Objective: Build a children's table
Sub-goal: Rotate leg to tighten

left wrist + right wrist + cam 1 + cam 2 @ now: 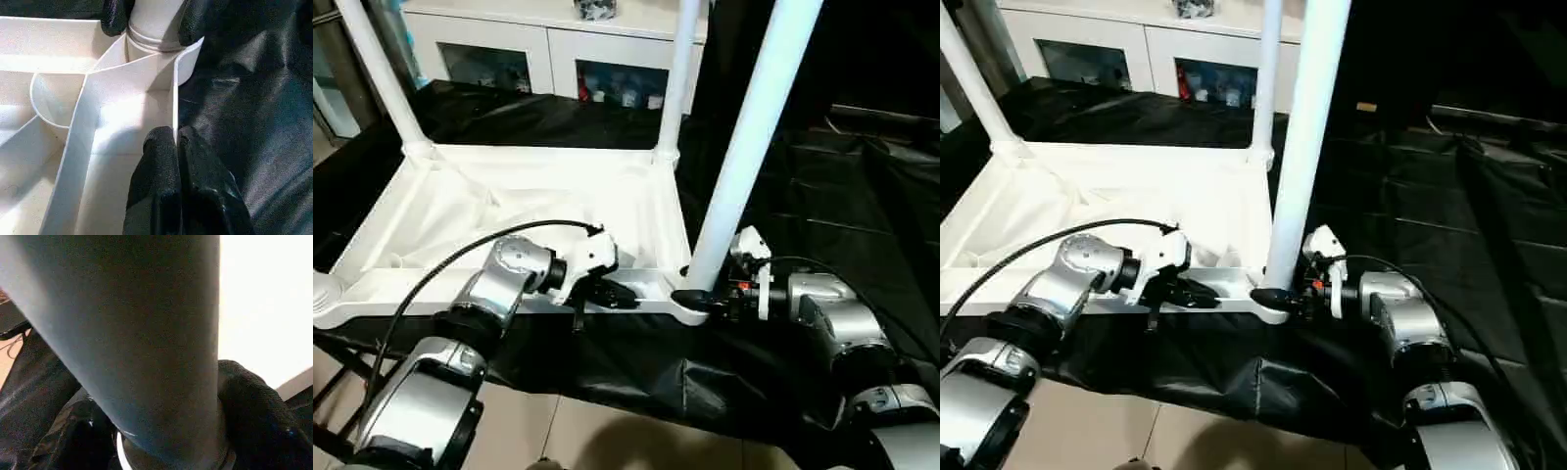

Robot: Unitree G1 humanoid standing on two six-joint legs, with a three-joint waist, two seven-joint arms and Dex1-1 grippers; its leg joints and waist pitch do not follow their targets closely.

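The children's table lies upside down, its ribbed white top (509, 196) on a black-covered bench. Two legs stand in the far sockets, one at the left (382, 69) and one at the right (680, 78). A third leg (744, 157) stands tilted in the near right socket. My right gripper (697, 286) clasps the base of this leg, one black finger (115, 14) on each side, pressed against it. My left gripper (617, 294) sits at the near rim (173, 103) just left of that socket, its fingers (161, 152) pinched together on the thin wall.
The near left corner socket (323, 294) holds a leg. A white cabinet (558, 49) with glass-fronted compartments stands behind the bench. Black sheeting (842, 215) covers the bench to the right of the table top. The bench's front edge runs just under my forearms.
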